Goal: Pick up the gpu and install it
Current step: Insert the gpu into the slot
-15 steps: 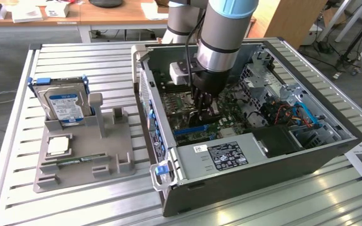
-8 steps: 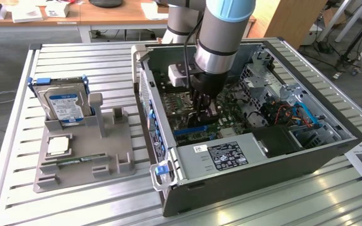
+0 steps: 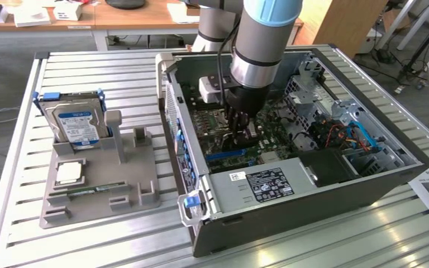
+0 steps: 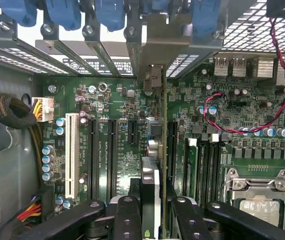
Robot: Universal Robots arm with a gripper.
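Installation under way: my gripper [image 4: 155, 212] pinches the gpu [image 4: 150, 180] edge-on, long axis running toward the rear slot covers [image 4: 100, 50]. It seems to hang directly over a motherboard [image 4: 117, 105] slot.

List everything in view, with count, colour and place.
table: one, silver slats, under everything
computer case: one, dark grey, open, exterior view's right
motherboard: one, green, inside the case
holder: one, grey, exterior view's left of the case
hard drive: one, silver, upright in the holder
memory stick: one, green, lying in the holder
gpu: one, dark, edge-on over the motherboard slots, gripped
arm: one, silver and blue, reaching into the case
tool: one, black, shut on the gpu
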